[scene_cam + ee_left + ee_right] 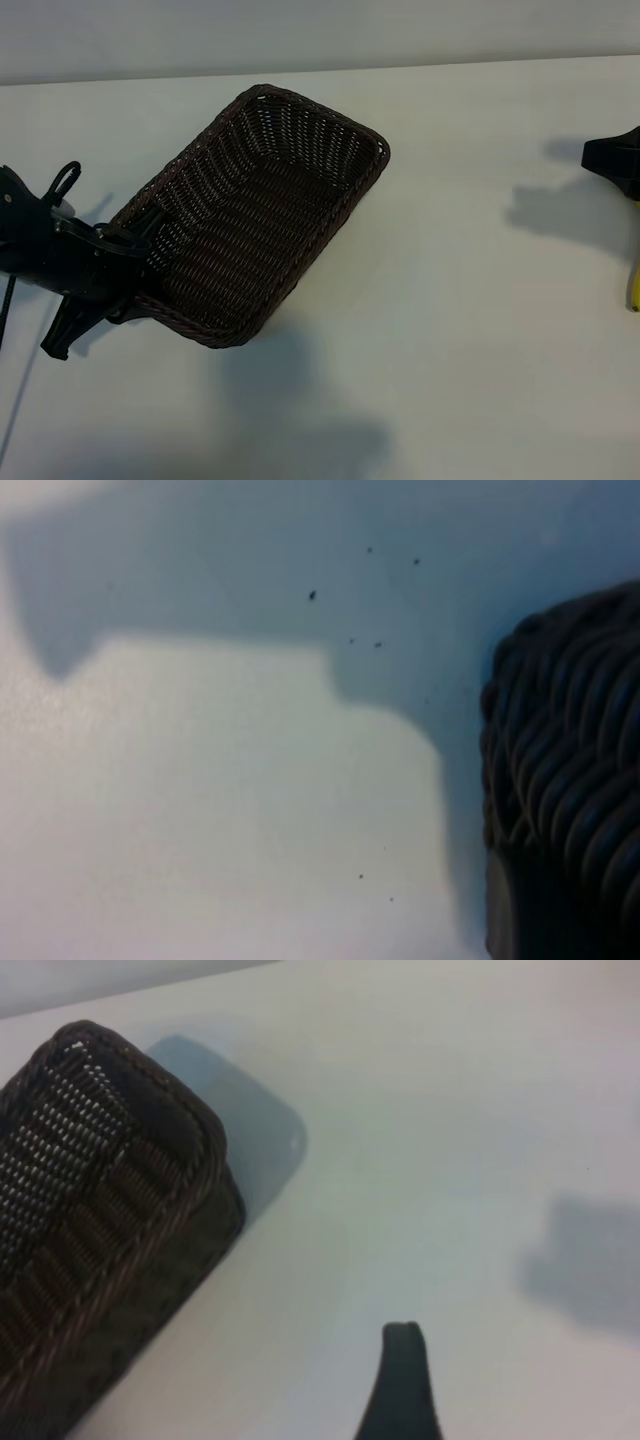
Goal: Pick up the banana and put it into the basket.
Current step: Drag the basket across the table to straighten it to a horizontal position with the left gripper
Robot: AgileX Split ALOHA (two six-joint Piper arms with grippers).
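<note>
The left gripper [140, 262] has its fingers clamped on the rim of the basket [262, 215], which rests on the worktop [470, 330]. The right gripper [628, 175], spread wide, holds nothing. The basket is empty; the banana [634, 285] lies at the far right edge, unlifted.

The basket [260, 215] sits on the table [450, 350], left of centre. The left gripper [135, 250] grips its left rim; the right gripper [625, 165] and the banana [634, 285] lie at the far right edge.

White table [450, 330], dark wicker basket [300, 150] on it.
</note>
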